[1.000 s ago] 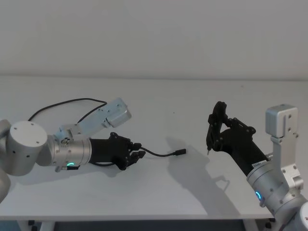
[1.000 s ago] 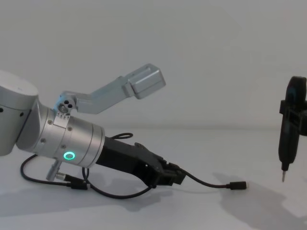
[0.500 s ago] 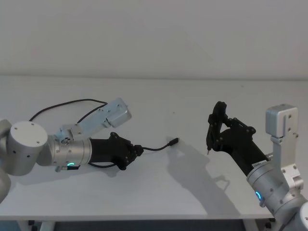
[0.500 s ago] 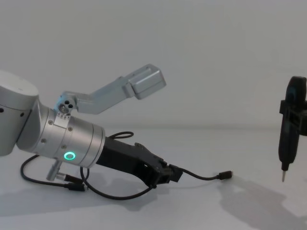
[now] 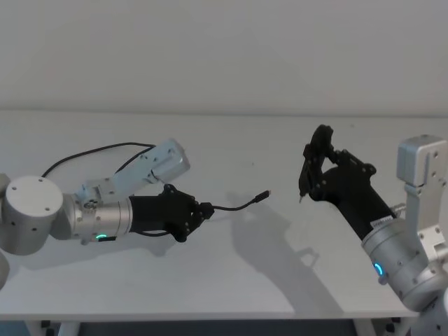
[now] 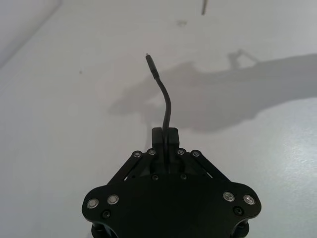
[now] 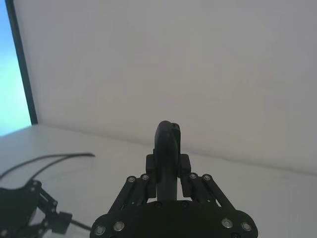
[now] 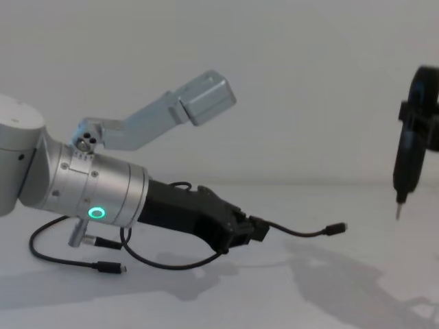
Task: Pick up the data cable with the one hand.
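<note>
Jutting from left gripper [image 5: 206, 209]: data cable [image 5: 239, 206].

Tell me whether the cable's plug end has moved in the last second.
Yes. Pinched by the left gripper, the cable has lifted its plug end off the table.

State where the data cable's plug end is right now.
In the head view, the data cable juts from the shut left claw; its plug hangs near centre, above the table, left of the pointed tool.
</note>
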